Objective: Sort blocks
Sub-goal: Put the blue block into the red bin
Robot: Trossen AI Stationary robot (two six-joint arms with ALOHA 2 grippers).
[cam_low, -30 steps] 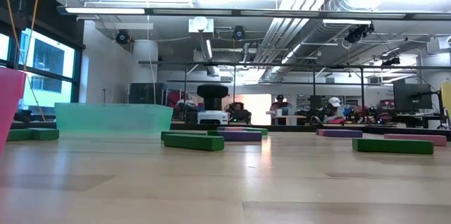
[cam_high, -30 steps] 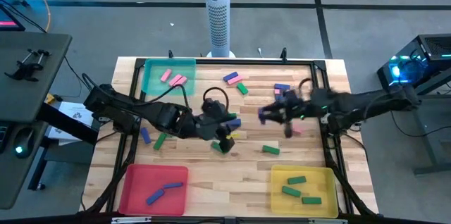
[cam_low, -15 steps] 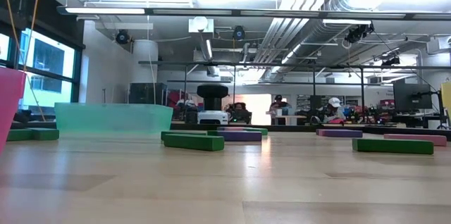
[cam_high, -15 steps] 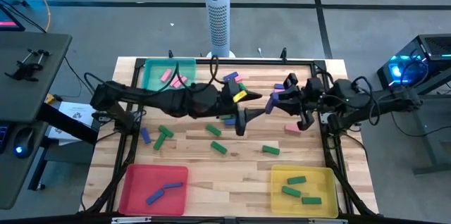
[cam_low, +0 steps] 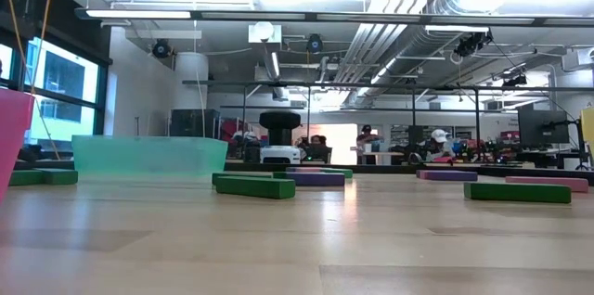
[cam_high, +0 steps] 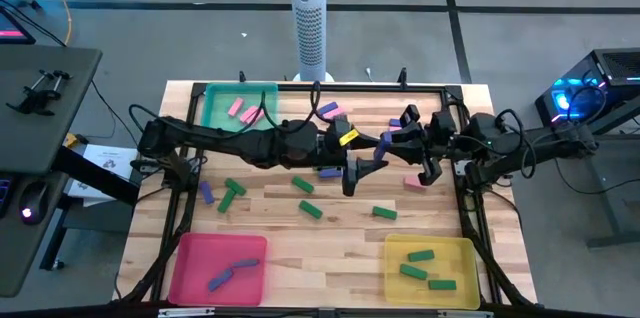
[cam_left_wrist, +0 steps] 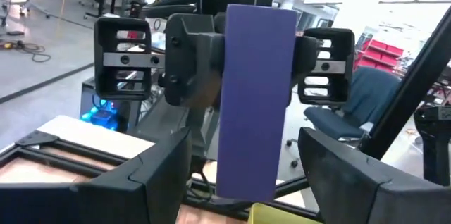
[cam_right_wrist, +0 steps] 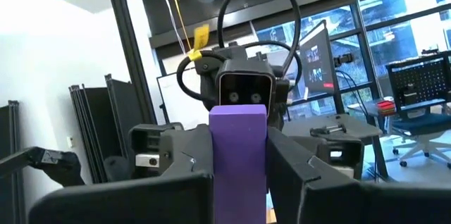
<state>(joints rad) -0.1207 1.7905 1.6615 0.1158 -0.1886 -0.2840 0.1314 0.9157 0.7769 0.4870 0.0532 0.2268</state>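
Midair, the right gripper (cam_high: pixel 392 144) clamps its fingers on a purple block (cam_right_wrist: pixel 238 155), which stands between the left gripper's (cam_high: pixel 358 166) spread fingers (cam_left_wrist: pixel 151 175).

Both arms (cam_high: pixel 300 146) crowd mid-table; front table (cam_high: pixel 300 248) open.

Both arms reach toward each other, tools raised and meeting face to face. Left arm stretched across from the left side; left tool (cam_high: pixel 362 161) with fingers (cam_left_wrist: pixel 151 175) spread wide, standing to either side of the purple block (cam_left_wrist: pixel 254 97), not pressing it. Right arm extended from the right; right tool (cam_high: pixel 392 143) closed on that block, fingers (cam_right_wrist: pixel 299 175) clamping its sides.
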